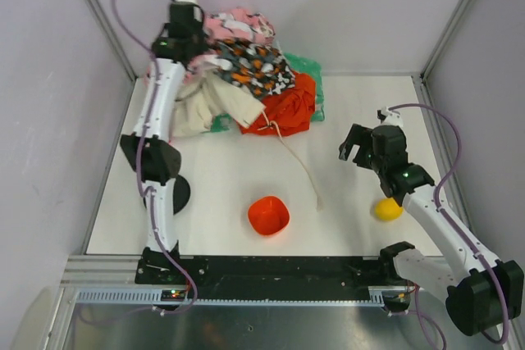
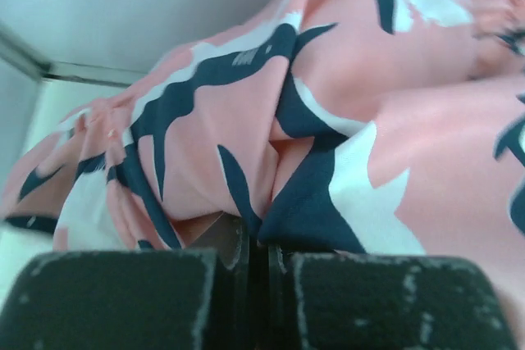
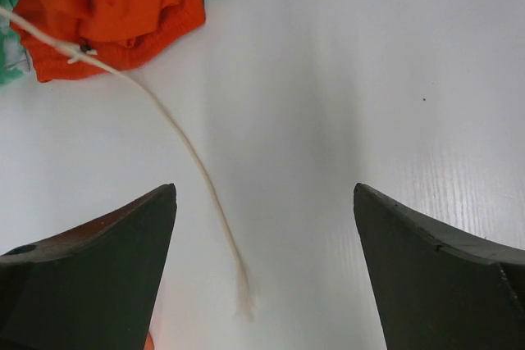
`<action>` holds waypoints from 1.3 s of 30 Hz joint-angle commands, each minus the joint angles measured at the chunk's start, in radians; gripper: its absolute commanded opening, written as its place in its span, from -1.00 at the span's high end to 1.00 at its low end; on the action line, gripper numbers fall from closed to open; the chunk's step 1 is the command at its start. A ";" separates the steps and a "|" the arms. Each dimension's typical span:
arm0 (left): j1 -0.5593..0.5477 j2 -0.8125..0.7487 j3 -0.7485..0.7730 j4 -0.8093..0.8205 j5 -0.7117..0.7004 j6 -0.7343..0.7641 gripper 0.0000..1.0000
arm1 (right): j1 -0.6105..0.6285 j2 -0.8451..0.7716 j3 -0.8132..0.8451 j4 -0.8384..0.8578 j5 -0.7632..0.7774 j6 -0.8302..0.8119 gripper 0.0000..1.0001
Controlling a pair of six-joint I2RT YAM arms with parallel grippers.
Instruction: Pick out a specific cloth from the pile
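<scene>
One pile of five cloths, upper centre of the top view: one pink whale-print cloth at the back, one orange-black-white patterned cloth in the middle, one beige cloth lower left, one green cloth at right, and one plain red-orange cloth at the pile's lower right edge, with one beige cord trailing across the white table. Two grippers: left gripper closed on a fold of the pink whale-print cloth; right gripper spread wide, holding nothing, right of centre. Loose items: one red bowl lower centre, one yellow ball lower right.
</scene>
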 commanded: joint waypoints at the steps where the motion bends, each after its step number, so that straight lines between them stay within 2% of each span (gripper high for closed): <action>1: 0.084 -0.011 0.037 0.093 0.066 -0.035 0.99 | -0.001 0.006 0.001 0.049 -0.018 0.014 -0.86; 8: 0.101 0.122 0.038 0.114 0.292 -0.049 0.99 | 0.003 0.030 0.001 0.050 -0.015 0.011 -0.86; 12: 0.100 0.194 0.042 0.140 0.372 -0.092 0.99 | 0.005 0.055 0.000 0.052 -0.019 0.010 -0.86; 17: 0.079 0.249 0.026 0.151 0.539 -0.105 0.98 | 0.006 0.116 0.000 0.152 -0.078 -0.003 -0.92; 18: 0.071 0.242 0.011 0.151 0.555 -0.094 0.92 | 0.006 0.130 0.002 0.187 -0.096 -0.007 -0.95; 19: 0.061 0.228 -0.012 0.151 0.564 -0.083 0.71 | 0.007 0.152 0.009 0.233 -0.109 -0.009 -0.97; 20: 0.052 0.207 -0.040 0.150 0.570 -0.070 0.35 | 0.008 0.173 0.019 0.267 -0.121 -0.009 -0.98; 21: 0.044 0.177 -0.071 0.150 0.569 -0.057 -0.29 | 0.012 0.203 0.039 0.306 -0.128 -0.010 -0.98; 22: 0.038 0.142 -0.106 0.151 0.558 -0.047 -0.64 | 0.016 0.232 0.057 0.326 -0.129 -0.010 -0.98; 23: 0.033 0.099 -0.141 0.151 0.535 -0.043 -0.82 | 0.021 0.272 0.088 0.362 -0.127 -0.007 -0.99; 26: 0.025 -0.055 -0.256 0.150 0.434 -0.054 -0.97 | 0.034 0.427 0.207 0.404 -0.106 0.015 -0.99; 34: -0.016 -0.504 -0.665 0.150 0.188 -0.102 -0.99 | 0.074 0.785 0.554 0.372 -0.064 0.060 -0.99; 37: -0.047 -0.620 -0.796 0.151 0.137 -0.126 -0.99 | 0.080 0.937 0.736 0.248 -0.034 0.063 -0.99; 39: -0.060 -0.680 -0.872 0.157 0.133 -0.158 -0.99 | 0.081 1.060 0.913 0.120 -0.023 0.058 -0.98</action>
